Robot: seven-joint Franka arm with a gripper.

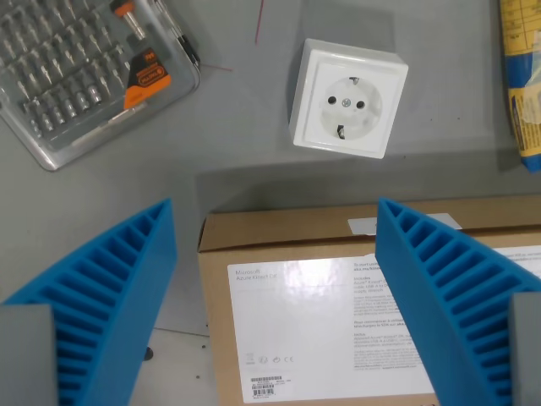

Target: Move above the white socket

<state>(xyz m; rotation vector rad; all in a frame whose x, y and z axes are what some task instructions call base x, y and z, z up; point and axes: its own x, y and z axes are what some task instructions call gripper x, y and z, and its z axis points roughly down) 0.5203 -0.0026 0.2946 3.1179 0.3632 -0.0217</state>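
The white socket point(347, 100) is a square box with a round outlet face, lying on the grey table in the upper middle of the wrist view. My gripper point(275, 224) is open and empty, its two blue ribbed fingers point(118, 296) standing wide apart at the bottom left and bottom right. The socket lies beyond the fingertips, toward the top of the view and slightly to the wrist view's right of centre. Nothing is between the fingers but a cardboard box below.
A brown cardboard box point(321, 313) with a white label fills the lower middle under the fingers. A clear plastic screwdriver bit case point(84, 72) sits at the upper left. A yellow and blue packet point(522, 76) lies at the right edge.
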